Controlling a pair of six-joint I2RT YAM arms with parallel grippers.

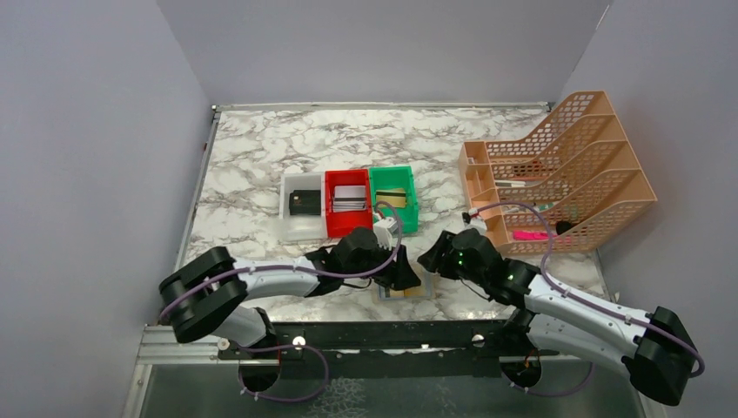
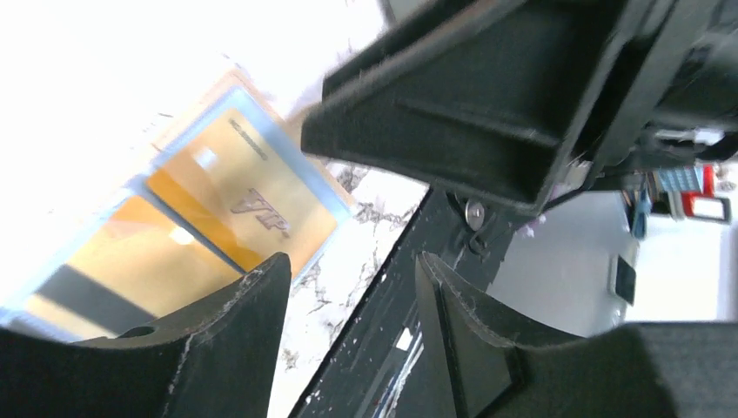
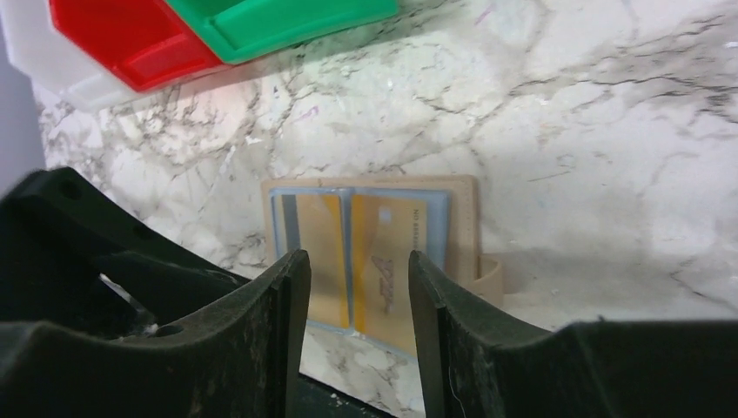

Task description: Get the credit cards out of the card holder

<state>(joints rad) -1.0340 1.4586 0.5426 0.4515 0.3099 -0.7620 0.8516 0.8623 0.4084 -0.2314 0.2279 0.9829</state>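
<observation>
The card holder (image 1: 402,294) lies open and flat on the marble near the table's front edge, between my two grippers. It is tan with clear bluish sleeves (image 3: 464,218). Two gold credit cards sit inside the sleeves, one striped (image 3: 320,235) and one printed (image 3: 387,235). The left wrist view shows the same holder (image 2: 196,117) with the printed card (image 2: 248,205) and the striped card (image 2: 122,261). My left gripper (image 2: 352,270) hovers open above the holder, holding nothing. My right gripper (image 3: 358,261) is open above the holder's far right corner, empty.
White (image 1: 300,213), red (image 1: 348,202) and green (image 1: 393,196) bins stand in a row behind the holder, with cards and a black item in them. An orange mesh file organizer (image 1: 566,170) fills the right. The black frame rail (image 2: 418,287) runs just below the holder.
</observation>
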